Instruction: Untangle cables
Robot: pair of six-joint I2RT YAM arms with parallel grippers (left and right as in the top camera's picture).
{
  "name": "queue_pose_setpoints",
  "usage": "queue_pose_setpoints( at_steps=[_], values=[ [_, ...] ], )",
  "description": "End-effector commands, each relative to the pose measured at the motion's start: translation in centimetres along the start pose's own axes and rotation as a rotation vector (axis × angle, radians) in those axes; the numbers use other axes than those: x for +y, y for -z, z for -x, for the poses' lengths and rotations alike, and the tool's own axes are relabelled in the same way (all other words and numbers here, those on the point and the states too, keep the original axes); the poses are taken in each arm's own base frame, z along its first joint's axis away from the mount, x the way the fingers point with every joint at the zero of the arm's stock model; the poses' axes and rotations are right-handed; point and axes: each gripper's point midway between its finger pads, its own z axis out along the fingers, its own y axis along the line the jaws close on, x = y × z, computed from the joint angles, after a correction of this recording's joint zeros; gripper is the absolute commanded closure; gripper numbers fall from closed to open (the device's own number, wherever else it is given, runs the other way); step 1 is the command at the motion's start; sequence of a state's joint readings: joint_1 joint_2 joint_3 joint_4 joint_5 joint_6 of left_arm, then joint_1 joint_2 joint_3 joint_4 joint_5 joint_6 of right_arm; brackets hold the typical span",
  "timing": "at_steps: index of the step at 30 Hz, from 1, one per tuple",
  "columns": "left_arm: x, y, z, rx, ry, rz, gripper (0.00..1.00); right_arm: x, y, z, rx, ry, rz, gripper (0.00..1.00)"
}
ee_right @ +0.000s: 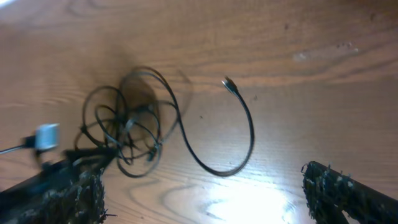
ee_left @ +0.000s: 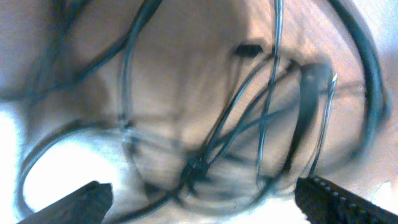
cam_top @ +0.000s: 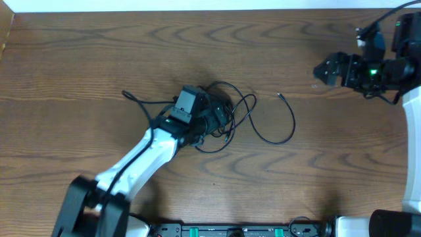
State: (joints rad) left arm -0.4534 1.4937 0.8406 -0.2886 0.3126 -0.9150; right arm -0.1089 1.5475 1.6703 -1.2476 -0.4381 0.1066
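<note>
Left tool (cam_top: 220, 120) hides the knotted middle of the cables (cam_top: 293, 124).

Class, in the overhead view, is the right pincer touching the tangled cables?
No, the right pincer is open near the right edge of the table, well apart from the cables at the centre.

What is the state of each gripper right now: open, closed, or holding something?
Left gripper: open, jaws wide over the cables, gripping nothing.
Right gripper: open, empty, away from the tangle.
</note>
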Motion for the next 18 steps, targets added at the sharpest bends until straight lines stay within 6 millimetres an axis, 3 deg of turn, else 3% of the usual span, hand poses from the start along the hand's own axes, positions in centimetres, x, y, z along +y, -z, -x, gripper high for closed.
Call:
queue_pose_setpoints(
  at_steps=[1,4,6,14,18],
  values=[
    [1.8,3.6,0.6,-0.091,-0.066,0.105,0.02,-0.8,-0.7,-0.7,0.021,-0.023,-0.082,0.01],
    [5.4,6.8,1.6,-0.214,-0.062,0.285,0.02,-0.4,-1.6,-1.5,0.048,-0.06,-0.067,0.01],
    [6.4,9.1,2.2,-0.294,-0.067,0.332,0.02,0.5,-2.5,-2.3,0.078,-0.041,-0.022,0.01],
    [5.0,16.7,5.1,-0.62,-0.058,0.245,0.02,6.4,-8.5,-8.1,0.232,0.149,0.276,0.1],
    [4.8,17.4,5.1,-0.64,-0.056,0.228,0.02,9.7,-11.3,-10.9,0.259,0.23,0.412,0.21]
  ],
)
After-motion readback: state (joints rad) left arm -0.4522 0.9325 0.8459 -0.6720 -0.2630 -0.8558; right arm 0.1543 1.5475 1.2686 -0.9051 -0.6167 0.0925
